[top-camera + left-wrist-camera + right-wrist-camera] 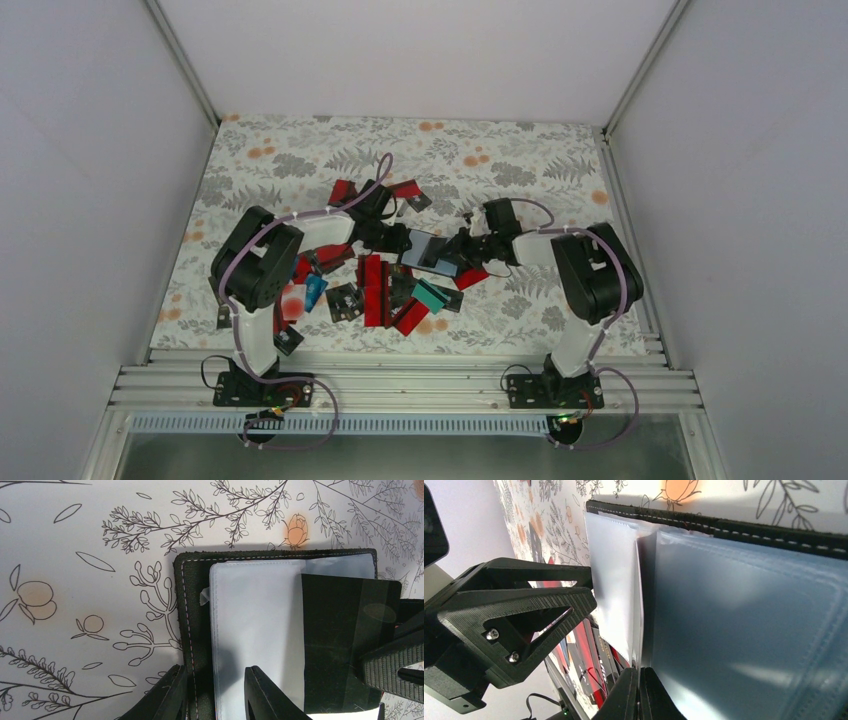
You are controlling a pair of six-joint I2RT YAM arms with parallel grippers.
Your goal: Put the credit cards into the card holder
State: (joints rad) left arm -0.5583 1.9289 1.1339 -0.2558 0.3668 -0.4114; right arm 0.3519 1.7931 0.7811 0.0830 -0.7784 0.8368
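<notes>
Overhead, the card holder (432, 252) lies open in the middle of the table (560, 160), credit cards (372, 290) strewn around it, mostly nearside. Only my right wrist view shows the right gripper (640, 680) pinching its clear sleeve (744, 620). The left gripper (215, 671) straddles the stitched edge (182, 610); clamped or not, I can't tell.

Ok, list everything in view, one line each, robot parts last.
card holder: one, black with pale stitching, open at mid-table between both pincers
clear sleeves: several, transparent, inside the holder
black card: one, glossy, over the holder's right half; cannot tell if it is in a sleeve
red credit cards: many, overlapping, scattered around the holder
black credit cards: several, white print, among the red
teal credit cards: at least two, teal or blue, near side of the pile
tablecloth: one, white floral, orange blooms, over the table
rails: silver, near edge
left pincer: black, straddling the holder's cover edge
right pincer: black, shut on a sleeve
</notes>
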